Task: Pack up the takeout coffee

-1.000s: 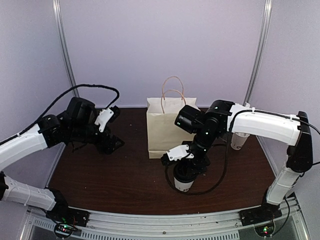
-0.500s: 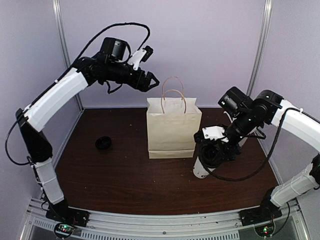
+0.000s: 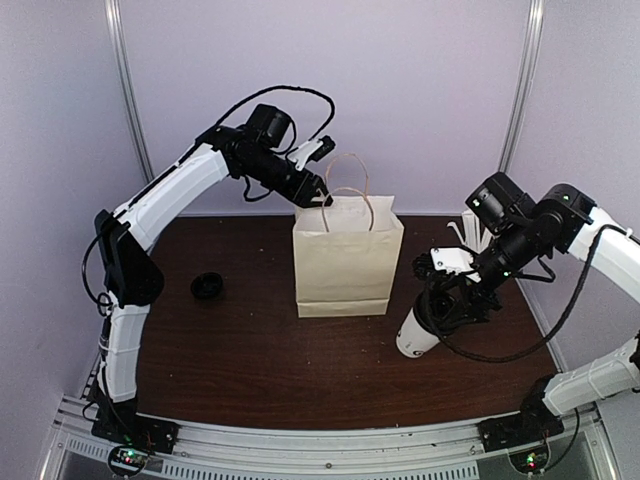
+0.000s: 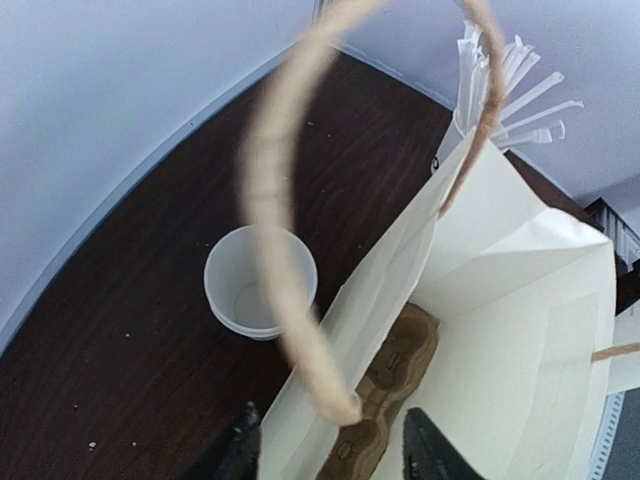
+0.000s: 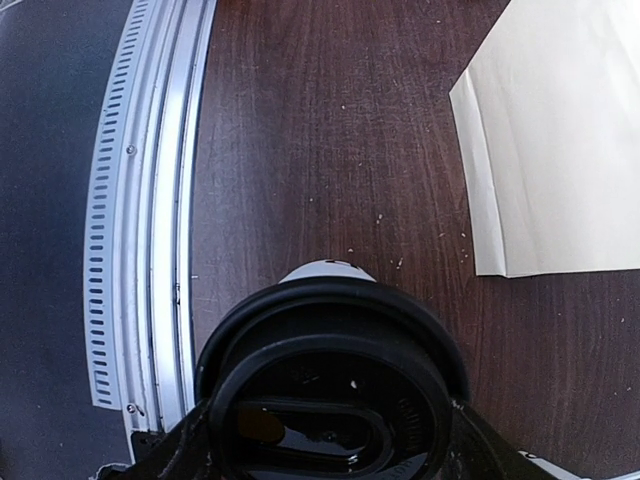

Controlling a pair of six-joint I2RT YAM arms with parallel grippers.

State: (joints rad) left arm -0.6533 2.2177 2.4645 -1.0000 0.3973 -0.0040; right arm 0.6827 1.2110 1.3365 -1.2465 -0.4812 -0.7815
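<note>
The coffee cup [image 3: 413,335], white with a black lid [image 5: 330,380], hangs tilted in the right gripper [image 3: 443,305]. It is low over the table [image 3: 250,370], right of the bag [image 3: 347,255] and apart from it, with its base leaning toward the bag's front corner. The jaws are clamped around the cup's top, at the lid. I cannot tell whether the base touches the table.

The left gripper [image 3: 320,197] is at the bag's top rim, on the rear left, by the handles [image 4: 262,190]. Its fingers [image 4: 245,452] stand apart on either side of the bag's wall and are not pinching it. The bag's mouth gapes, and a pulp carrier [image 4: 395,385] lies on the bag's floor.

A loose lid [image 3: 207,287] lies left of the bag. A clear cup [image 4: 260,280] stands behind the bag, and a cup of sticks [image 3: 470,228] stands behind it to the right.

The step in hand looks like bringing the cup to the bag while the other arm tends the opening. Next, the cup needs to rise above the bag's rim and handles, come upright, and go down into a well of the carrier. The left fingers would do well to nip the wall first so the mouth holds wide. With the grip at the lid, the tilt is the risk.
</note>
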